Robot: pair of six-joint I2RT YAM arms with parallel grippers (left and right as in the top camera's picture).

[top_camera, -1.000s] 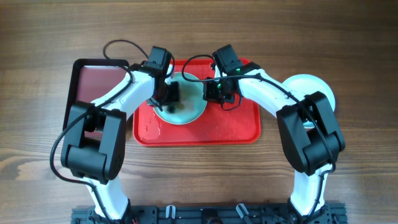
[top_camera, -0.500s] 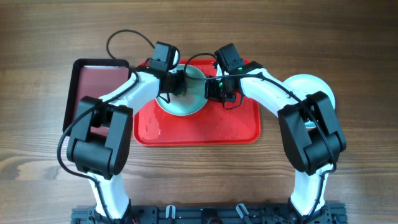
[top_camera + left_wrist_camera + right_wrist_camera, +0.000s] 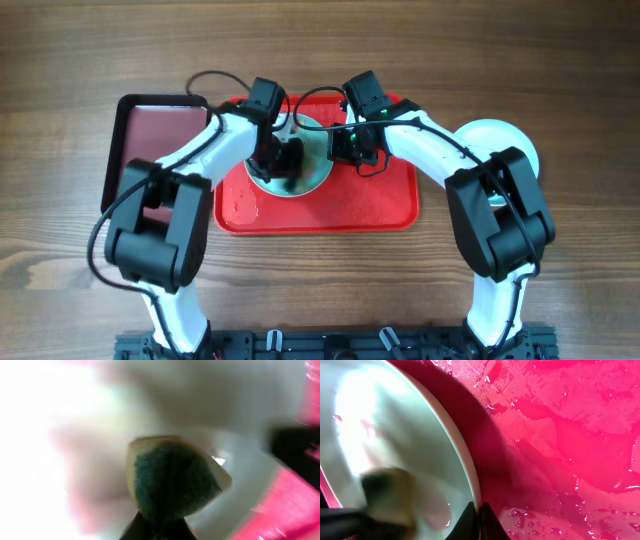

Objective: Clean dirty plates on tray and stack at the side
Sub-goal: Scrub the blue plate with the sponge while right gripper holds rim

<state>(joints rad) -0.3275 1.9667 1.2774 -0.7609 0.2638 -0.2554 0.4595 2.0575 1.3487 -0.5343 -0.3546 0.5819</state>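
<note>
A pale turquoise plate (image 3: 312, 170) lies tilted on the bright red tray (image 3: 380, 205), with faint red smears on it in the right wrist view (image 3: 395, 425). My left gripper (image 3: 283, 160) is shut on a green and yellow sponge (image 3: 172, 477) and presses it on the plate (image 3: 240, 405). My right gripper (image 3: 345, 150) is shut on the plate's right rim (image 3: 480, 520) and holds that edge up. The sponge also shows blurred in the right wrist view (image 3: 390, 495). A white plate (image 3: 522, 145) lies on the table at the right, partly hidden by my right arm.
A smaller dark maroon tray (image 3: 150, 125) with a black rim lies left of the red tray. The red tray's floor (image 3: 560, 435) is wet, with drops and streaks of water. Wooden table (image 3: 320, 50) surrounds both trays.
My left gripper has swept the sponge over the plate, up toward its far edge and back down to the middle. The right gripper has stayed on the rim.
</note>
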